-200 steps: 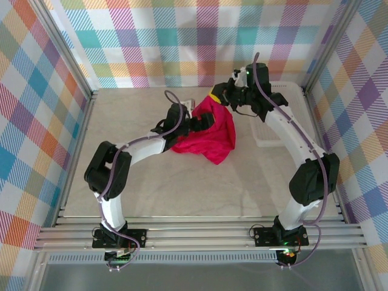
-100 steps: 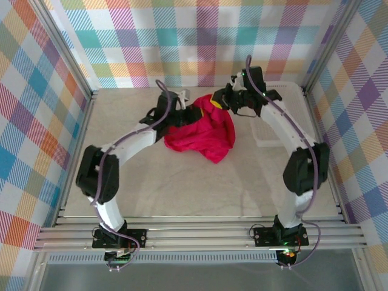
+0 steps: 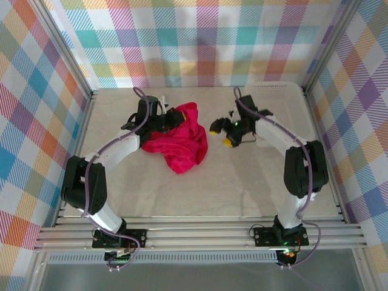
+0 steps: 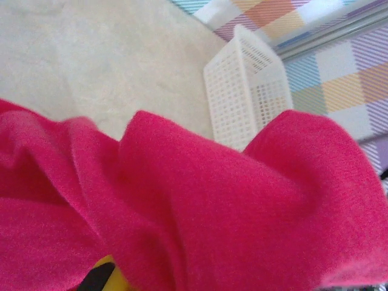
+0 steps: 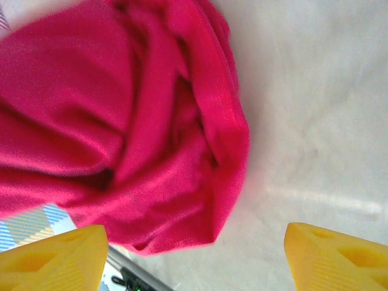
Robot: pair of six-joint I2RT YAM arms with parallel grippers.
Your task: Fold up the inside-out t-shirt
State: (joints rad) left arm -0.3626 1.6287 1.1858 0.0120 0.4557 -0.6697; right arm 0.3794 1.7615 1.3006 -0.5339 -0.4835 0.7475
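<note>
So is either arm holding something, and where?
The left gripper pinches the red t-shirt by a bunched fold at its far edge; the right gripper is open, empty.

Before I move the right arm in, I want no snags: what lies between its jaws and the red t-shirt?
Bare tabletop, nothing else, lies between the right arm's open jaws and the t-shirt; the top external view shows it plainly.

The t-shirt (image 3: pixel 179 139) is plain crimson against a pale beige table (image 3: pixel 242 182). The walls (image 3: pixel 206 36) are pastel plaid, and the basket (image 3: pixel 285 91) at two o'clock is white.
</note>
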